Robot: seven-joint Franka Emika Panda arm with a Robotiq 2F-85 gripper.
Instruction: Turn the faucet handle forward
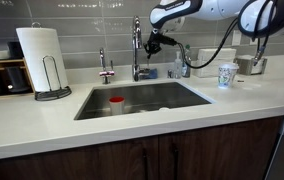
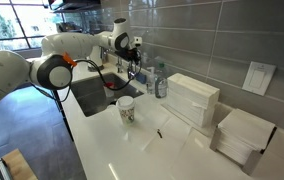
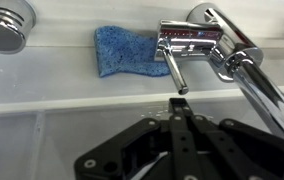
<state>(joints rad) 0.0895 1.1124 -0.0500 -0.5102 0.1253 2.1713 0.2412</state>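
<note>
In the wrist view the tall chrome gooseneck faucet (image 3: 244, 66) runs from its body at the top to the lower right. The faucet handle (image 3: 172, 68), a slim chrome lever, sticks out from that body toward the camera. My gripper (image 3: 177, 104) is shut, its black fingers pressed together. Its tip sits just short of the lever's end, and I cannot tell whether they touch. In both exterior views the gripper (image 1: 152, 43) (image 2: 134, 55) hovers beside the faucet (image 1: 136, 45) above the sink's back rim.
A blue sponge (image 3: 122, 50) lies behind the faucet. A smaller chrome tap (image 1: 105, 68) stands beside it. The steel sink (image 1: 182, 95) holds a red item (image 1: 116, 101). A paper towel roll (image 1: 40, 55), a paper cup (image 1: 227, 75) and white boxes (image 2: 192, 98) stand on the counter.
</note>
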